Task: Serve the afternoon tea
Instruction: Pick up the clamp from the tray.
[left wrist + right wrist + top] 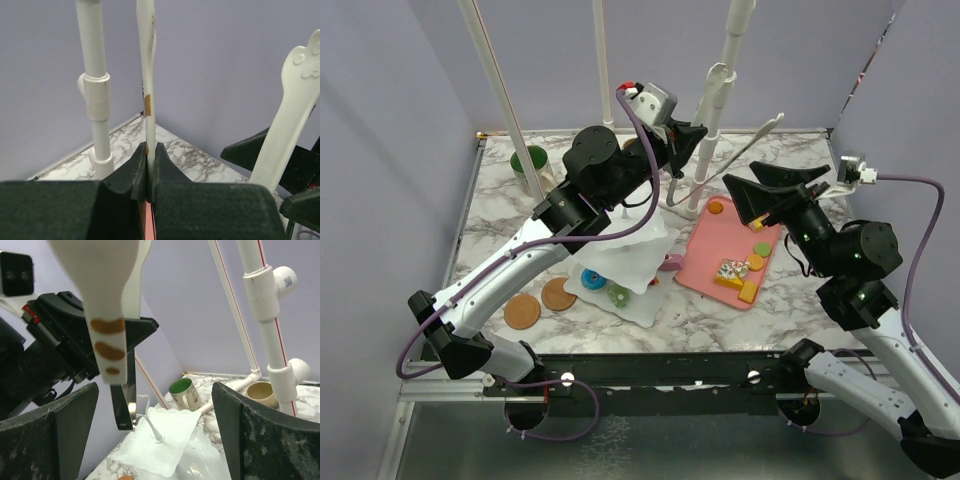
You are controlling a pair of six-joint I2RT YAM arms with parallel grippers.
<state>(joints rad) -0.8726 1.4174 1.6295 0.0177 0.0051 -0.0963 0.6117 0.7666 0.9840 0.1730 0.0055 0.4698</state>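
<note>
While the left gripper pinches one thin arm of the white tongs, the right gripper gapes wide, gripping nothing. Three-tier stand mid-table; green-lined mug in the far left corner; pastries on the pink tray.

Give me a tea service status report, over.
Left gripper shut on white tongs. Right gripper open, close by them, holding nothing. Pastries on pink tray; tiered stand beneath left arm.

white tiered stand half beneath the left arm
</note>
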